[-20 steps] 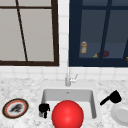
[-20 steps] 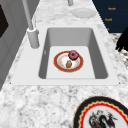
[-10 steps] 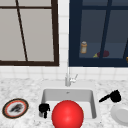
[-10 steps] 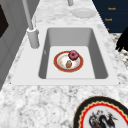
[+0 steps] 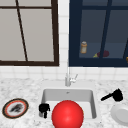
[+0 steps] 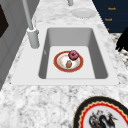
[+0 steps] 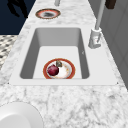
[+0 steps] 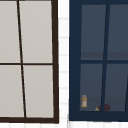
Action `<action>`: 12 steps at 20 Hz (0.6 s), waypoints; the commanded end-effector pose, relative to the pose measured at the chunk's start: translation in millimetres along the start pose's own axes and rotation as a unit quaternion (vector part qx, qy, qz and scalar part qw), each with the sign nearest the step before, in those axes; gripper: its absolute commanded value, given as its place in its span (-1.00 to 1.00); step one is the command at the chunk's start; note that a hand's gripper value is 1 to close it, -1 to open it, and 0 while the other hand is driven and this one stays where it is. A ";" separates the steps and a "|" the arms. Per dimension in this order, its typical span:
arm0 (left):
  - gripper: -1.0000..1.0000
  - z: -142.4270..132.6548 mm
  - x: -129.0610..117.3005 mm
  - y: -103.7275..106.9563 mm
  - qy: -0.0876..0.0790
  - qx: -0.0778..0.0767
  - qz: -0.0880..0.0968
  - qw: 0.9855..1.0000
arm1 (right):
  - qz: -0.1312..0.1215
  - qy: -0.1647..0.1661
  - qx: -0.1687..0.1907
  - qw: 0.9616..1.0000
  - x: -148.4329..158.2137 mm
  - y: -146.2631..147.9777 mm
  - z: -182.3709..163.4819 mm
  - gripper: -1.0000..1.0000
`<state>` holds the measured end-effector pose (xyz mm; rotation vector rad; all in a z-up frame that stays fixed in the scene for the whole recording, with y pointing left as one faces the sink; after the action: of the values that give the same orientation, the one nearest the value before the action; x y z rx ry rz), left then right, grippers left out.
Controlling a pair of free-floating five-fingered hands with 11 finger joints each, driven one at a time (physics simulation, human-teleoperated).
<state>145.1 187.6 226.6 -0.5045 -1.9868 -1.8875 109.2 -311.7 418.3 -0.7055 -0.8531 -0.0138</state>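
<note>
The left hand (image 5: 44,109), clenched on nothing, is seen at the sink (image 5: 93,106)'s lower-left rim beside the red ball (image 5: 67,114). The right hand (image 5: 113,95) is held mid-right, fingers straight, above the white plate (image 5: 121,113); a wider, released hand is judged best for the ball.

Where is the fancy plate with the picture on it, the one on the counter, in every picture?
Front view: the patterned plate lies on the counter, left of the sink.
Left side view: bottom right corner, nearest the camera.
Right side view: at the top, beyond the sink.
Upper view: looks at the windows, higher than the counter.
Shared landmark: the faucet at the sink's back edge.
</note>
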 end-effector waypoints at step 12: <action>0.00 0.0 0.0 0.0 0.000 0.000 0.000 1.000 | -0.046 0.003 0.003 0.999 28.4 -80.5 29.7 -1.00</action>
<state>145.1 187.6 226.6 -0.5045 -1.9868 -1.8875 94.7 -342.2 478.6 -0.6837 -0.8432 -0.0348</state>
